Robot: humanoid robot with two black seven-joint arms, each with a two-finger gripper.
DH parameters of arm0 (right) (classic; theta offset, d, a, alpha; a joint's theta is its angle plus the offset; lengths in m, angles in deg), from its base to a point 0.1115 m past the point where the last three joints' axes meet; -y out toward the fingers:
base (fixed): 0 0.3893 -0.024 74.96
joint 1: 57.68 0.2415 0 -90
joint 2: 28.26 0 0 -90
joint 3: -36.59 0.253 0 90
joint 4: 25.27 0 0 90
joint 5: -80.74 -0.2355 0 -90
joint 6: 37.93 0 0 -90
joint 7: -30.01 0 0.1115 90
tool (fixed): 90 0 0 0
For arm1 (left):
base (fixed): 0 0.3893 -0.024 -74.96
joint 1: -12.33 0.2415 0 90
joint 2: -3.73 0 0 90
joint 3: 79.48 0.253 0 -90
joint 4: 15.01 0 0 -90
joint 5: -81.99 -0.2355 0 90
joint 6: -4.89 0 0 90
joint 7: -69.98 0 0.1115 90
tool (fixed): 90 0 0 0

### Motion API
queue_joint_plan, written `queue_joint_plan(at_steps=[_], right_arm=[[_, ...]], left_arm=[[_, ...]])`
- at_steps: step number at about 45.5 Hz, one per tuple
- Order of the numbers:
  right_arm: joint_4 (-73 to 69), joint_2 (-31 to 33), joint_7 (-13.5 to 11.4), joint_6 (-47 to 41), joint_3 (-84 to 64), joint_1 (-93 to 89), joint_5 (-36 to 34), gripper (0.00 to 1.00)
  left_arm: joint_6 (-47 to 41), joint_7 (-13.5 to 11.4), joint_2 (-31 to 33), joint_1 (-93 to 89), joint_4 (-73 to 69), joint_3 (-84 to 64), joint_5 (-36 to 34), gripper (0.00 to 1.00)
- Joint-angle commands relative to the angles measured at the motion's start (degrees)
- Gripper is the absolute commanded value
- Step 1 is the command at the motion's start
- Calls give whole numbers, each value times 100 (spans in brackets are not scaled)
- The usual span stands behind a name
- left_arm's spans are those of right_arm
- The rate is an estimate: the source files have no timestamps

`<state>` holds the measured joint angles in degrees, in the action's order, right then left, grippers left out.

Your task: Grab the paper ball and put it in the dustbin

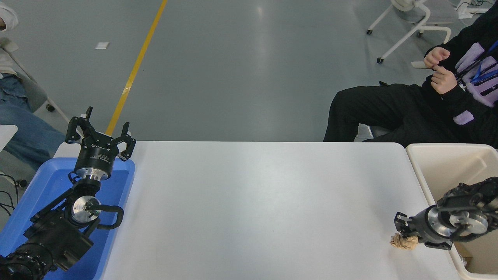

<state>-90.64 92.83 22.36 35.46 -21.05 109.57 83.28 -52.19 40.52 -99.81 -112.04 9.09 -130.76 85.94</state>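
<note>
At paper ball (404,242), right pincer (404,233) low beside dustbin (418,167), left pincer (102,134) spread

Left arm comes in from the lower left, forearm angled up and away, its left pincer (102,130) raised with the fingers spread wide apart, nothing between them. Right arm enters from the right edge, reaching leftward and low, wrist turned so the right pincer (404,229) points left; whether its fingers are closed can't be made out from this angle.
</note>
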Motion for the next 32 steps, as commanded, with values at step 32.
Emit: queue_joint_plan(at_steps=[32], right_arm=[[-1970,381,0,-2839,-1733,6204,-315,0]], left_arm=[[-14,-8,0,0,-2,4,0,99]])
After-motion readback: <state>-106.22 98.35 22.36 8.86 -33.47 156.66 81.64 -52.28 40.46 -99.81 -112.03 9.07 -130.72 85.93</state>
